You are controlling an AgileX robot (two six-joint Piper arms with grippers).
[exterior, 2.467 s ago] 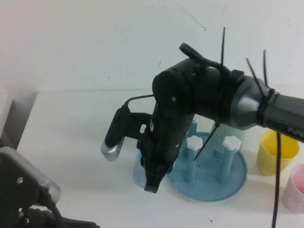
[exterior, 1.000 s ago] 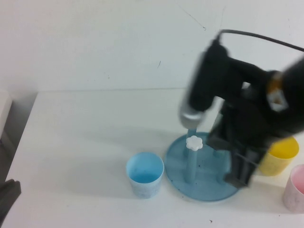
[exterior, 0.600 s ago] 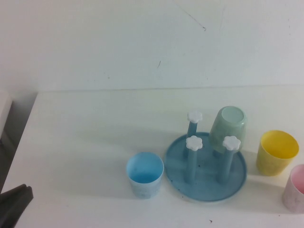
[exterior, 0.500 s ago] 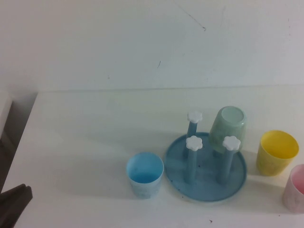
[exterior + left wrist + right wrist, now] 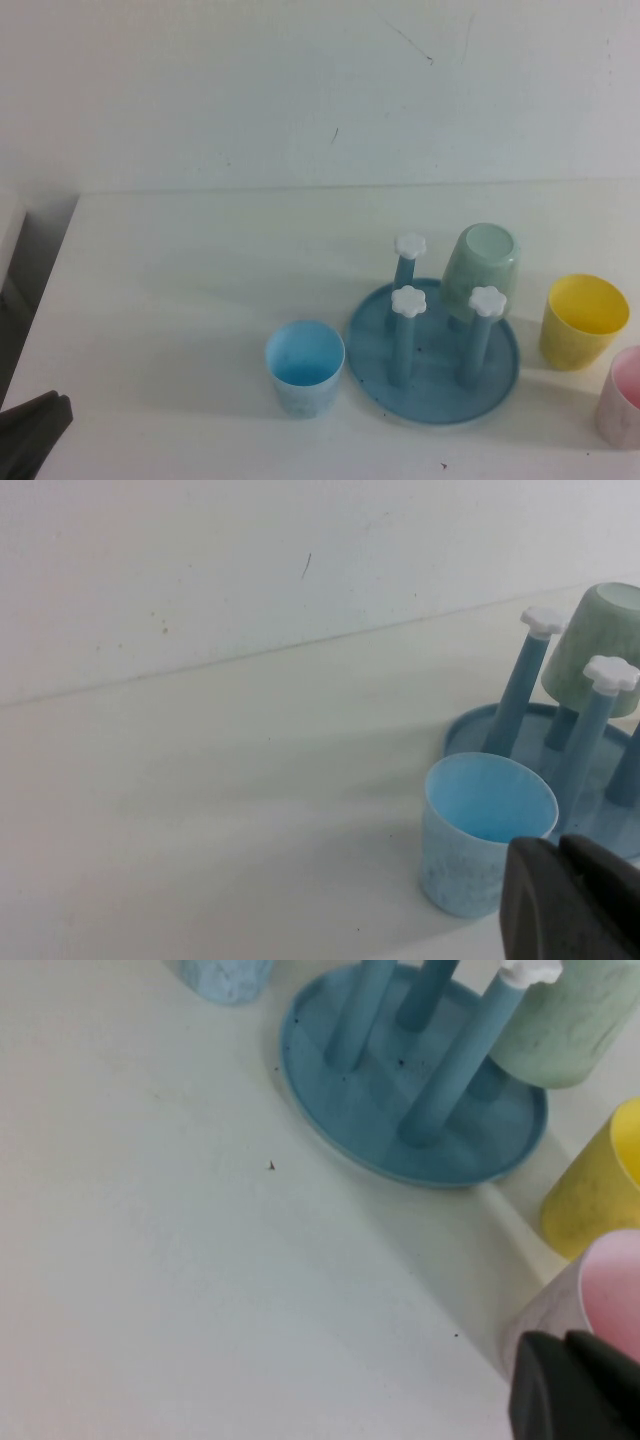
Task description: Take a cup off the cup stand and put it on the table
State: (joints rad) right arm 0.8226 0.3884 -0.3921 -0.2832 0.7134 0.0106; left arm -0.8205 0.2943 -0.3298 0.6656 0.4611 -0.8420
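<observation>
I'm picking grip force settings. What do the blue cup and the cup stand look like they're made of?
The cup looks like thin matte plastic, given its faint speckles and dull sheen. The cup stand seems to be smooth moulded plastic with white caps. The left gripper and right gripper are both withdrawn, touching nothing.

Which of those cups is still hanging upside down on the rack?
The pale green cup, inverted over a peg of the cup stand. The light blue cup, yellow cup and pink cup stand mouth-up on the table.
</observation>
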